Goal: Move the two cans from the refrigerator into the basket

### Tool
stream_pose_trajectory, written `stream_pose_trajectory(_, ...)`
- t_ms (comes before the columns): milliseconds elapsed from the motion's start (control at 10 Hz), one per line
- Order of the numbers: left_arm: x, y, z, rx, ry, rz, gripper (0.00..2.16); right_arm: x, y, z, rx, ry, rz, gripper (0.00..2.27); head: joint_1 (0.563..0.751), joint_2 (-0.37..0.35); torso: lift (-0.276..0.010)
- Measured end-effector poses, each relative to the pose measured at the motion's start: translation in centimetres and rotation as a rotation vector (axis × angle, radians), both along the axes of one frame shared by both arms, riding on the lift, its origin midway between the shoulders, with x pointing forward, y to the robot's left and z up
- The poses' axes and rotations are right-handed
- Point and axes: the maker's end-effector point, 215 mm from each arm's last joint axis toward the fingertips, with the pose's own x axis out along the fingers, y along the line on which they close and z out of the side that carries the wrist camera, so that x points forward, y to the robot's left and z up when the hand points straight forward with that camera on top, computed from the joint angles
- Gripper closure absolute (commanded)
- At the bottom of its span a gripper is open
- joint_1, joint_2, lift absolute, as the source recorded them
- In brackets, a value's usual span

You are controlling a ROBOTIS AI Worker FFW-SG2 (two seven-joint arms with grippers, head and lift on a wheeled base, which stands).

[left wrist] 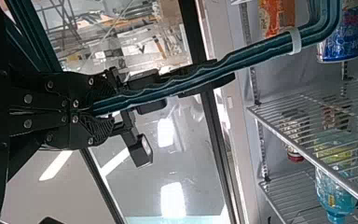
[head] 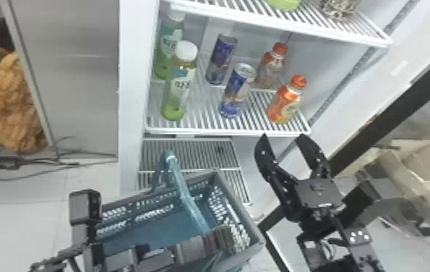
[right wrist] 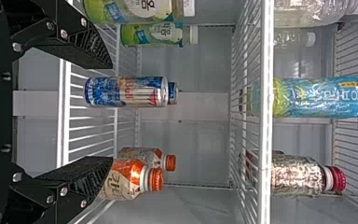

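Observation:
In the head view, two blue cans stand on the middle refrigerator shelf, the front can point(head: 238, 91) nearer the edge and the rear can point(head: 222, 59) behind and left. My right gripper point(head: 283, 136) is open, below and right of them. In the right wrist view the front can point(right wrist: 126, 92) lies in line with the gap of that gripper point(right wrist: 112, 112), beyond its fingers, mostly covering the rear can point(right wrist: 173, 93). The basket point(head: 149, 226) hangs before the refrigerator; my left gripper point(head: 223, 235) holds its teal handle point(head: 185, 188). In the left wrist view, this gripper point(left wrist: 92, 112) is shut on the handle point(left wrist: 242, 58).
Green bottles point(head: 177, 86) stand left of the cans and orange-capped bottles point(head: 285, 101) right of them. The upper shelf point(head: 279, 27) overhangs, its bottles including a blue one point(right wrist: 326, 97). The middle shelf's front rail point(head: 224, 132) lies above the basket.

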Motion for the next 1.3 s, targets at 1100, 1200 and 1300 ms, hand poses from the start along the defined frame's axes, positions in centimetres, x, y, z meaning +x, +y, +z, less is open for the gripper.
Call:
stream_pose_trajectory(1100,-0.3,-0.1,-0.1,0.006,0.0,-0.012,1.18,0.6,-0.3,-0.8,0.0,0.004,-0.005,0.33,0.695,-0.35,-0.276)
stream_pose_trajectory(1200,-0.3,-0.1,-0.1,0.005,0.0,-0.012,1.18,1.0,-0.3,-1.0,0.002,-0.001,-0.004,0.33,0.695,-0.35,-0.276)
stream_pose_trajectory(1300,-0.3,-0.1,-0.1,0.006,0.001,-0.013,1.18,1.5,-0.1,-1.2,0.007,-0.011,0.001,0.3,0.695,-0.35,-0.276)
